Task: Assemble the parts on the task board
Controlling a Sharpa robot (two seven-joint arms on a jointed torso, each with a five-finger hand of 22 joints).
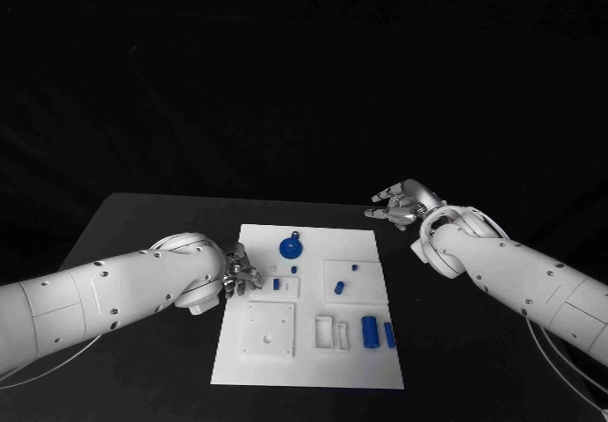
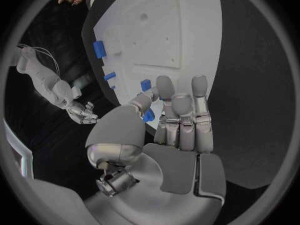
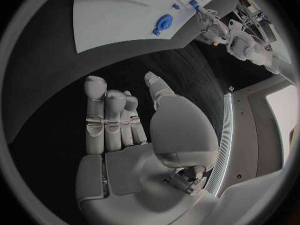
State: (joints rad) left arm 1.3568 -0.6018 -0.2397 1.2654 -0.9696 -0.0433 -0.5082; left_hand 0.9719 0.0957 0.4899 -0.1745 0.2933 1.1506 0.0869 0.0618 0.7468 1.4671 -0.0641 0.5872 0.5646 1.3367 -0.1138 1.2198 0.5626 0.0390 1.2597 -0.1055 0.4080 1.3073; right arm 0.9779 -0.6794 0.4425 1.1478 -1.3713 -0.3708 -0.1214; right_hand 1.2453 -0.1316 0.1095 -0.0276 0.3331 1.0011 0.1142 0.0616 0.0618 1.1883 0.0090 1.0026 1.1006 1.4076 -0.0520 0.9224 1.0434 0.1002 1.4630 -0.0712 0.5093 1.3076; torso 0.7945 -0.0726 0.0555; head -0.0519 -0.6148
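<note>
Black table under task board, blue parts, both robot hands empty.

Robot test bench, lab-type setup. Black tabletop against an all-black backdrop, no household furnishings. White board with cut-out recesses lies centred on it, small blue parts seated in or lying on it. Two white robot arms reach in from left and right.
</note>
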